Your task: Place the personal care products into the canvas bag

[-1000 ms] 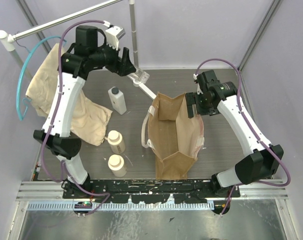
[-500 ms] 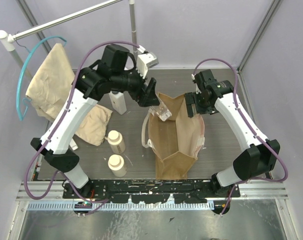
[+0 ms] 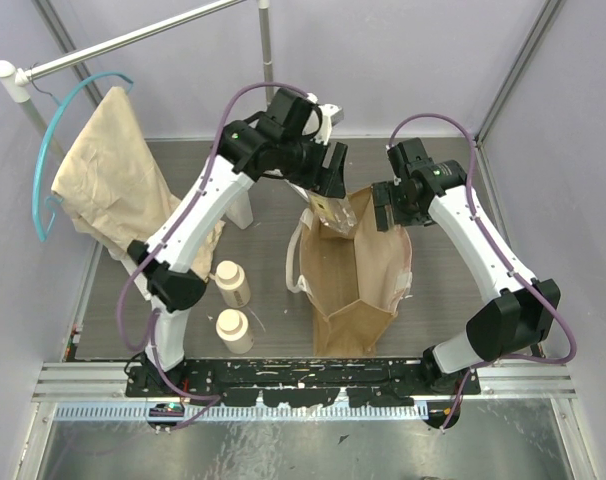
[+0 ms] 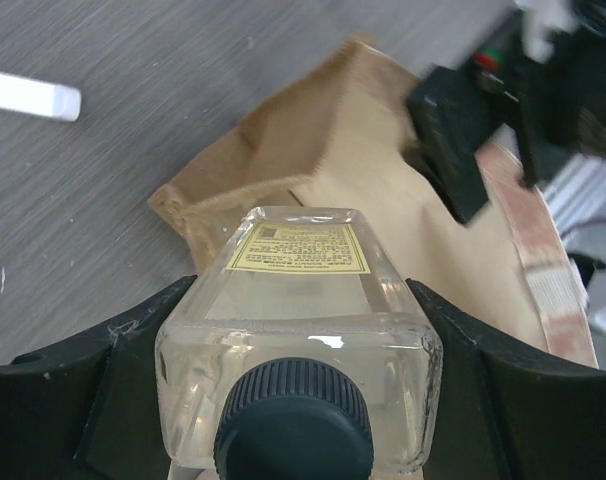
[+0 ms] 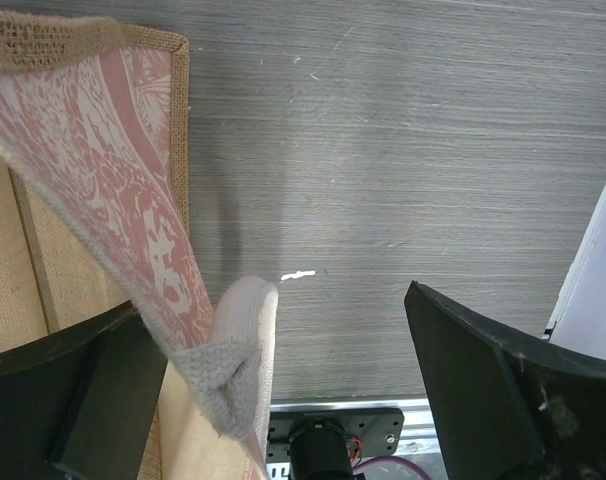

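Held bottle: the clear boxy bottle with a dark round cap (image 4: 298, 330) is up in the air over the far end of the bag's mouth, with its cap toward the wrist camera.
Left pincer: the left pincer (image 4: 298, 290) is shut tight on the two sides of that bottle.
Bag: the tall tan cloth bag with whitish straps (image 3: 353, 280) stands open on the grey wood-look counter (image 3: 453, 330), between the two arms.
Right pincer: the right pincer (image 5: 273, 310) is wide open. The bag's rim and a whitish strap (image 5: 238, 360) lie between its fingers, close to one finger (image 5: 73, 400).
Other bottles: one cream round bottle with a wide cap (image 3: 231, 283) and a second cream round bottle (image 3: 233, 330) stand on the counter left of the bag. Another whitish boxy bottle (image 3: 243, 215) is mostly hidden behind the left arm.
Cloth: a pale beige cloth (image 3: 108, 175) hangs at the far left.
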Controlling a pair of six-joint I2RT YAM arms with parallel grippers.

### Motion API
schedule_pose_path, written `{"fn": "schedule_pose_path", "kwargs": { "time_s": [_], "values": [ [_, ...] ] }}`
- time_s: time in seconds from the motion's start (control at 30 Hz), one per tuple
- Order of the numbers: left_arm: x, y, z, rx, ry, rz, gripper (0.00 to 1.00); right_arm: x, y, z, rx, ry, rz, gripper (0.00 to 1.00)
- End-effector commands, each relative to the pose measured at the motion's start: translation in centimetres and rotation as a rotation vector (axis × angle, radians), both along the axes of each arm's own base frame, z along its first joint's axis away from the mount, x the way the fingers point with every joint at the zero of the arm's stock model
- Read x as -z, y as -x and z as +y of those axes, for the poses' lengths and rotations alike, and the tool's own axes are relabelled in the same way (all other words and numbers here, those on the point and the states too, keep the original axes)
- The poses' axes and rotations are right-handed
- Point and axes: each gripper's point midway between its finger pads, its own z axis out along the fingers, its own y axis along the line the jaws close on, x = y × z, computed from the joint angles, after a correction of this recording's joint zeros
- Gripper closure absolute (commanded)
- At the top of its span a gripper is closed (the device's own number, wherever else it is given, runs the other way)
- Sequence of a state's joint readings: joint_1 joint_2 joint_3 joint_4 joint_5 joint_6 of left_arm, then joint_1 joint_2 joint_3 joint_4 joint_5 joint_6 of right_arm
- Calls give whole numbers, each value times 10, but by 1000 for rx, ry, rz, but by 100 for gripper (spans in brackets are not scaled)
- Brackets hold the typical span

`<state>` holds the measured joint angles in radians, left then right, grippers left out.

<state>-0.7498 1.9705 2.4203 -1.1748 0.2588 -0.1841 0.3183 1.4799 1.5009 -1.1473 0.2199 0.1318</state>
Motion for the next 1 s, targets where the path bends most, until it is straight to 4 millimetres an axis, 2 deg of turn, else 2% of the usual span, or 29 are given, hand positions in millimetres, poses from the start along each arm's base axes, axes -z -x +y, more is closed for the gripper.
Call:
{"fn": "schedule_pose_path", "kwargs": {
  "time_s": [0.0, 0.23, 0.5, 0.67, 0.83, 0.97],
  "values": [
    [-11, -20, -5, -230, 46, 43, 100, -33, -8, -10, 73, 12, -129, 0],
    [20, -24, -10, -389, -44, 45, 100, -28, -8, -17, 89, 54, -123, 0],
    [32, -15, -25, -403, -78, 39, 100, -31, -15, -10, 87, 16, -149, 0],
    [21, 0, -33, -363, -71, 31, 100, -34, -17, -5, 83, -10, -162, 0],
    [0, 15, -27, -341, -44, 8, 100, -21, -13, -5, 75, -8, -140, 0],
    [-18, 23, -26, -326, -3, -16, 100, -18, -11, -8, 75, 2, -142, 0]
  ]
}}
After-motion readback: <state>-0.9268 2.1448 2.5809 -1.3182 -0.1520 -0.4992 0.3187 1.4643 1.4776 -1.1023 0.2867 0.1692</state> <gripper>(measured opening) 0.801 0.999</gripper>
